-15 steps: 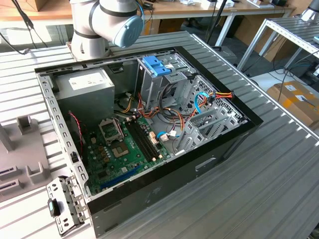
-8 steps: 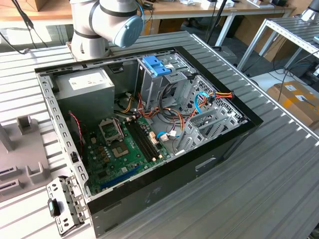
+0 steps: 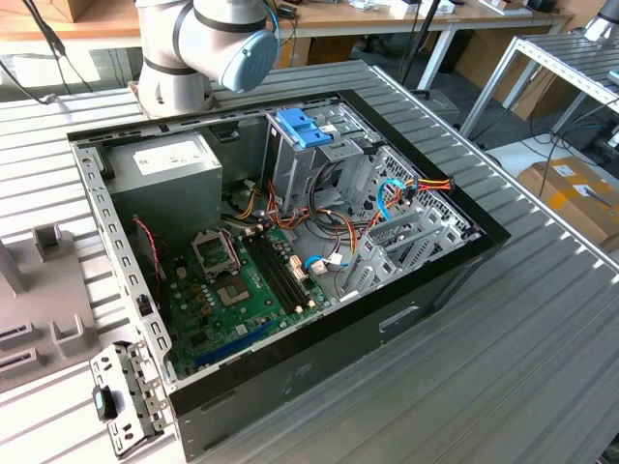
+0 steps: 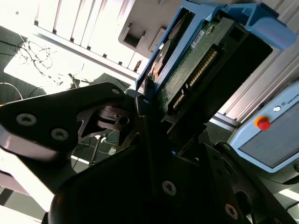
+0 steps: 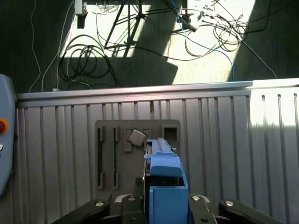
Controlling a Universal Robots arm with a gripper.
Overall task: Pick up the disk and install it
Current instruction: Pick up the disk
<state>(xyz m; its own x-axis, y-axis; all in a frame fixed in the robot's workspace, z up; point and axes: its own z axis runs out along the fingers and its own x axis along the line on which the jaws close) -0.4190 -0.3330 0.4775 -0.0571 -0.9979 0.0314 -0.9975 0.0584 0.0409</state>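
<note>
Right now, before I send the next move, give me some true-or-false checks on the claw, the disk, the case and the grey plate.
1. The claw is clamped on the disk. True.
2. The computer case lies open, with its motherboard exposed. True.
3. The disk is seated inside the computer case. False: in the first wrist view it is held over the ribbed table.
4. The grey plate below the disk holds nothing. False: a small square chip lies on it.
5. The power supply lies on the table outside the case. False: it sits in a corner of the case.
</note>
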